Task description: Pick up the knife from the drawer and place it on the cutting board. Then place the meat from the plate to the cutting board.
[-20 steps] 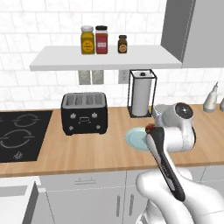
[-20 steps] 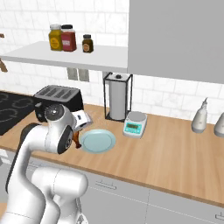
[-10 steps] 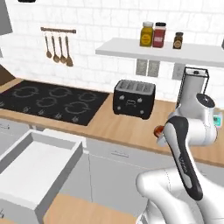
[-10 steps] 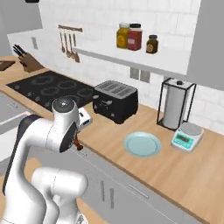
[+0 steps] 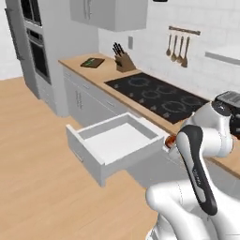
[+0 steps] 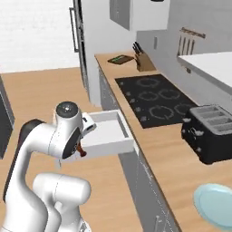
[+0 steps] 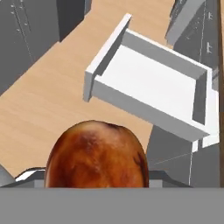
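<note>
The hand [image 7: 94,186] is clamped on the meat [image 7: 96,155], probably slick and rounded; cutting board [image 5: 92,62] lies at the worktop's far end.

Arm folded low, hand [image 6: 80,149] clamped on the meat [image 7: 96,155].

A light wood floor [image 5: 42,154] spreads before grey cabinets [image 5: 89,101] topped by a wooden counter [image 5: 105,70]. A black cooktop [image 5: 157,96] sits in it; white tiled wall [image 5: 140,28] behind carries hanging utensils [image 5: 178,47]. A tall oven column [image 5: 35,47] stands far left.
</note>
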{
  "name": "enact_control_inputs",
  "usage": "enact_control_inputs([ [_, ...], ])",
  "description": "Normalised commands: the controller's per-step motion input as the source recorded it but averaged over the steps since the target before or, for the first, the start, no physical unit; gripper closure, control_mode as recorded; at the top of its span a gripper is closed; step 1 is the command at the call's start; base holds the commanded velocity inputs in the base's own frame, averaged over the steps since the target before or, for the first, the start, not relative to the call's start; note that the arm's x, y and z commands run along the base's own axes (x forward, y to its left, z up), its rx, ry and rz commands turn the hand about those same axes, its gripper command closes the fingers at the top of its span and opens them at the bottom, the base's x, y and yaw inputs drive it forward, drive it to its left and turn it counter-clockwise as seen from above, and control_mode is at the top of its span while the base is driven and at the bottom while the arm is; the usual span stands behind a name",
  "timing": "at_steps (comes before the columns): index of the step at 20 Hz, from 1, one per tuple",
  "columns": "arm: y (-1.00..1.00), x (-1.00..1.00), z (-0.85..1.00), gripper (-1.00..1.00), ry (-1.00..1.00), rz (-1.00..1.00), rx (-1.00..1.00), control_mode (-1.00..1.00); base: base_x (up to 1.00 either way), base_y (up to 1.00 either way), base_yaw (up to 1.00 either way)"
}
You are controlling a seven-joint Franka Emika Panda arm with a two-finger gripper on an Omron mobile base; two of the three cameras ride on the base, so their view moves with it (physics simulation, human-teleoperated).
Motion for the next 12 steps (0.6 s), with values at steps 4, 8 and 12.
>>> enact_control_inputs([
  [4,0.0,0.0,0.0,1.0,0.0,0.0,0.0,1.0,-0.42,0.88,0.77],
  [8,0.0,0.0,0.0,1.0,0.0,0.0,0.0,1.0,-0.19,1.0,0.42],
  [12,0.0,0.0,0.0,1.0,0.0,0.0,0.0,1.0,0.96,0.91,0.02],
])
